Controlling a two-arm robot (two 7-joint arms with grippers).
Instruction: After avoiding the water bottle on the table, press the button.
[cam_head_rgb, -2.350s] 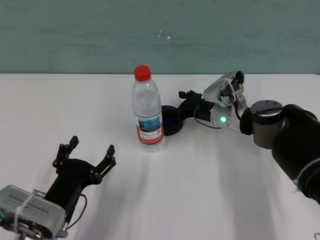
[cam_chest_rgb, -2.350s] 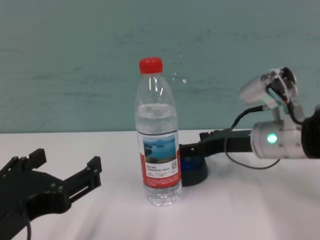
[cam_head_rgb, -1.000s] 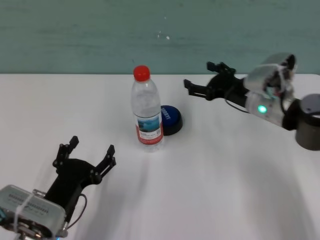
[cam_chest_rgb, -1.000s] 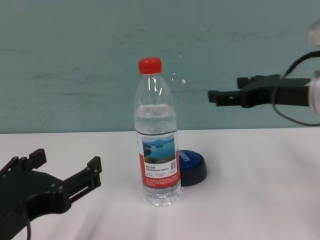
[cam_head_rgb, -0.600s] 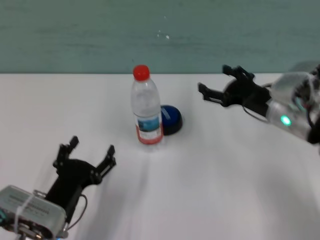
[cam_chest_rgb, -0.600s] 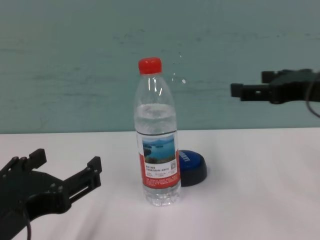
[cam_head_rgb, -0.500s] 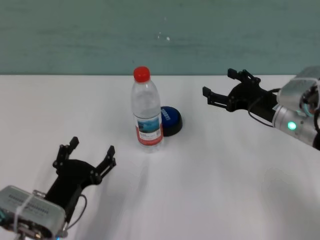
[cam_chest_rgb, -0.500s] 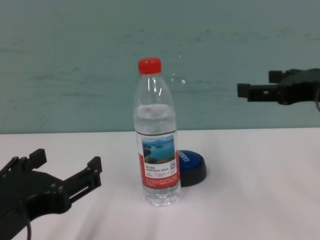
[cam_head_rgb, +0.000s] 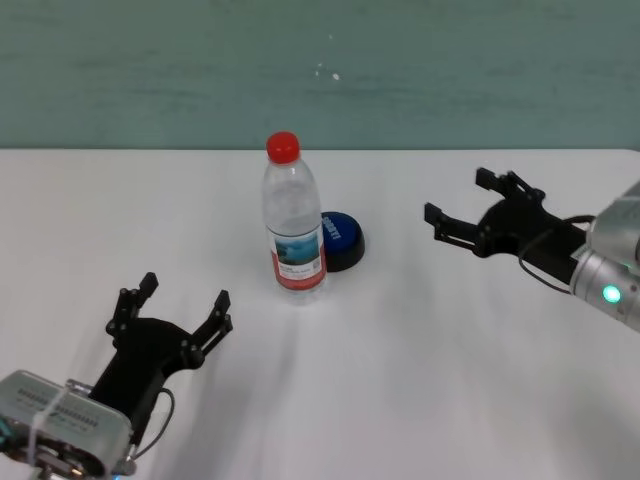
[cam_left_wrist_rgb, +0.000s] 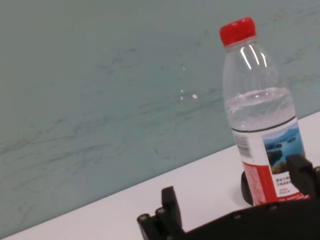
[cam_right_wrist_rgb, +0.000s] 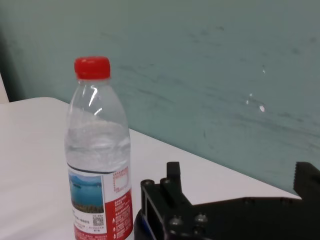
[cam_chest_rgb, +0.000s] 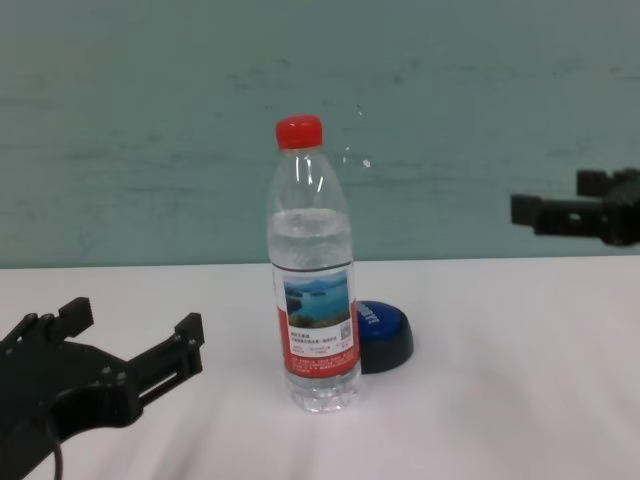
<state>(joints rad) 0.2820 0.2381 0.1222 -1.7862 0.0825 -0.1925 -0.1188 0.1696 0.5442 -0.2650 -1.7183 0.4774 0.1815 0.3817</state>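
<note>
Clear plastic: the water bottle (cam_head_rgb: 295, 220) stands upright on the table (cam_head_rgb: 420, 380), ribbed, red screw cap, lake label with a red band.
Contents: clear liquid fills it to just above the label.
Button (cam_head_rgb: 340, 240): low blue dome on a black base, just behind the bottle to its right, partly hidden.
Right gripper (cam_head_rgb: 466, 212): raised, well right of the button, horizontal, fingers spread wide, holding nothing.
Left gripper (cam_head_rgb: 178, 305): parked low at the near left, jaws wide apart.

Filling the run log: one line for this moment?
right gripper: open, raised right of button | water bottle: upright | left gripper: open, parked near-left above table
</note>
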